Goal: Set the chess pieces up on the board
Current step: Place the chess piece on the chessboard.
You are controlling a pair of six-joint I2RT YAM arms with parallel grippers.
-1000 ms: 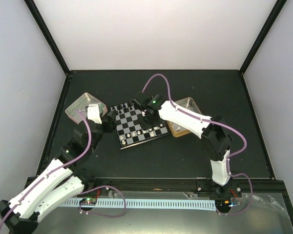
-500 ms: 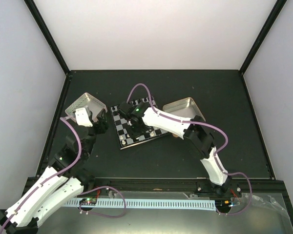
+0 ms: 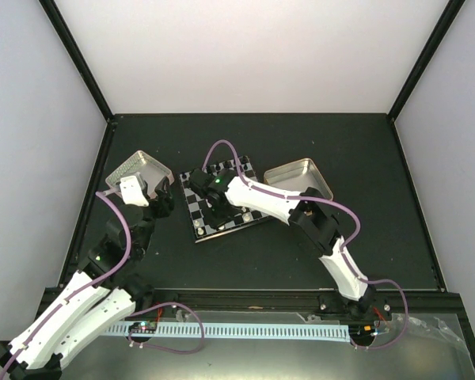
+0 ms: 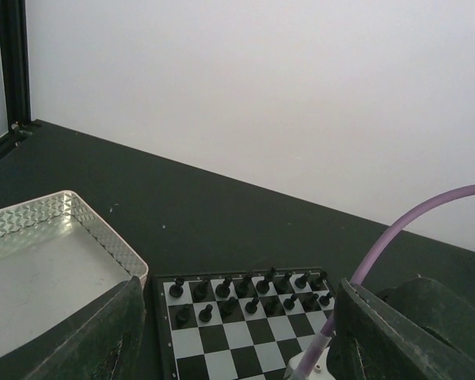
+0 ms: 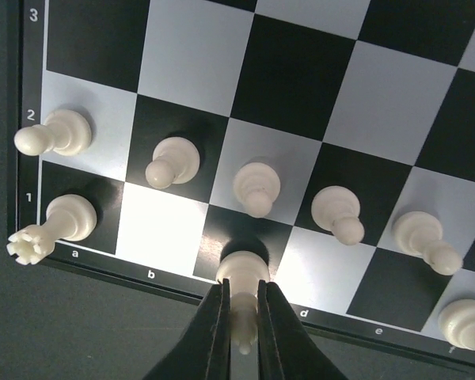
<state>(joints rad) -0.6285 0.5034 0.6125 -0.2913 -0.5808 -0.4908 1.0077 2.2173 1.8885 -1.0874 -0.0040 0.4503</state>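
The board [image 3: 196, 204] lies mid-table. In the right wrist view my right gripper [image 5: 242, 289] is shut on a white piece [image 5: 243, 277] whose base sits at the dark square c1 of the board [image 5: 301, 71], by its near edge. A white rook [image 5: 59, 222] stands on a1, b1 is bare, and white pawns [image 5: 256, 186] fill row 2. From above, the right gripper [image 3: 214, 206] is over the board's left part. My left gripper [image 4: 245, 348] is open and empty, beside the board's left edge [image 3: 155, 199]. Black pieces [image 4: 245, 293] stand in two rows on the board's far side [image 4: 237, 340].
A pale silver tin [image 3: 138, 170] stands left of the board, close under my left wrist; it also shows in the left wrist view [image 4: 47, 269]. A gold-rimmed tin [image 3: 297, 178] stands right of the board. A purple cable [image 4: 412, 229] crosses the left wrist view.
My right gripper has moved left across the board, from near the gold-rimmed tin to the board's left part. My left arm has drawn back from the board's edge.
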